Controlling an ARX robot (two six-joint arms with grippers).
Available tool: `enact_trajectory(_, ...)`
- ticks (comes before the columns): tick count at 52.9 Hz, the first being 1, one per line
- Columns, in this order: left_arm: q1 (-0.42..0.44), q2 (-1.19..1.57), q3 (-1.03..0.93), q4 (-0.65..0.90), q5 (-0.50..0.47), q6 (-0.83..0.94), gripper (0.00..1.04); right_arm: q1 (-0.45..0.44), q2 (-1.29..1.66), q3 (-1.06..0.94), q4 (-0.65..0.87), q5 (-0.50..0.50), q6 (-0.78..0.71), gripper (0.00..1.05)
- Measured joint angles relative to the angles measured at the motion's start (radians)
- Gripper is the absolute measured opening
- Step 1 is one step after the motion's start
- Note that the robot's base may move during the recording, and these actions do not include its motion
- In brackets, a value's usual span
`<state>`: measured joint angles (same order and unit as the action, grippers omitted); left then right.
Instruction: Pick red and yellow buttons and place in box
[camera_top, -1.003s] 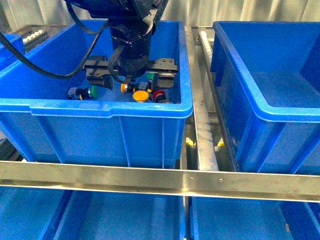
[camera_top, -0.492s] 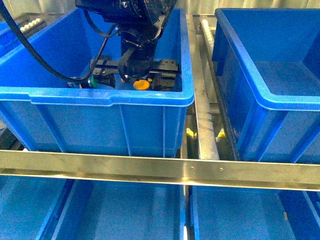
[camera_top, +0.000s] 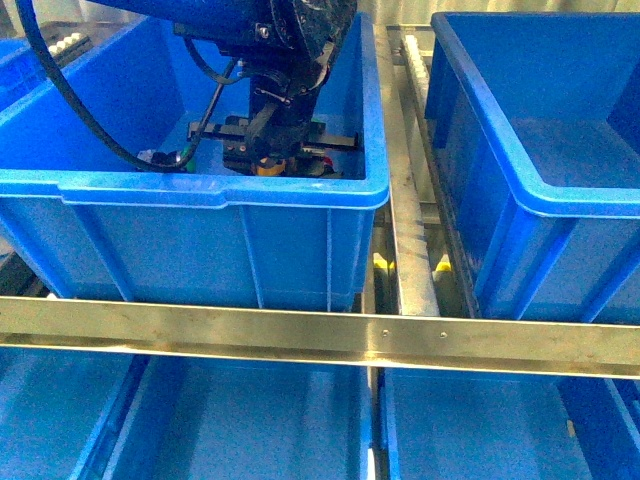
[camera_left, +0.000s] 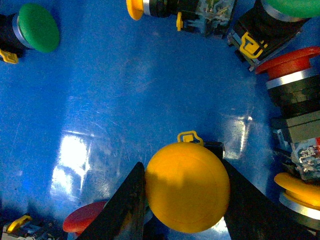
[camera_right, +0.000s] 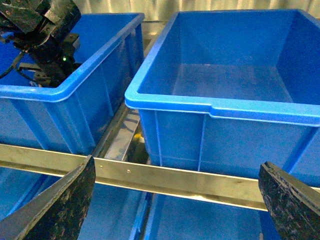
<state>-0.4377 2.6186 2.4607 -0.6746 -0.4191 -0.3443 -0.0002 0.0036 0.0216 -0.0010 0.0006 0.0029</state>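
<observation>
My left gripper (camera_left: 186, 192) is shut on a yellow button (camera_left: 187, 187); its round cap sits between the two dark fingers (camera_left: 127, 210), low over the bin floor. Around it lie a red button (camera_left: 292, 62), another red cap (camera_left: 85, 222), two more yellow buttons (camera_left: 135, 7) (camera_left: 297, 185) and a green button (camera_left: 37, 27). In the front view the left arm (camera_top: 285, 90) reaches down into the left blue bin (camera_top: 220, 190), with a bit of yellow (camera_top: 268, 168) at its tip. My right gripper (camera_right: 175, 200) hangs open and bare, in front of the empty blue box (camera_right: 225, 107).
A steel rail (camera_top: 320, 340) crosses the front below both bins. A metal roller track (camera_top: 405, 200) runs between the left bin and the right box (camera_top: 560, 200). More blue bins (camera_top: 200, 430) lie on the lower level. A second green button (camera_left: 295, 6) rests beside the red one.
The left arm has gone down deeper into the left bin. Its jaws, spread wide a second ago, have come together on the yellow button.
</observation>
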Motion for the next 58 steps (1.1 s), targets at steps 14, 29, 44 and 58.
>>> enact_trajectory(14, 0.002, -0.051, -0.099, 0.073, 0.002, 0.003, 0.33, 0.000, 0.000, 0.000, 0.000, 0.000, 0.000, 0.98)
enact_trajectory(29, 0.027, -0.284, -0.386, 0.226, 0.095, 0.024, 0.33, 0.000, 0.000, 0.000, 0.000, 0.000, 0.000, 0.98)
enact_trajectory(44, 0.120, -0.607, -0.703, 0.349, 0.223, 0.035, 0.33, 0.000, 0.000, 0.000, 0.000, 0.000, 0.000, 0.98)
enact_trajectory(58, 0.183, -0.890, -1.038, 0.741, 0.538, 0.038, 0.33, 0.000, 0.000, 0.000, 0.000, 0.000, 0.000, 0.98)
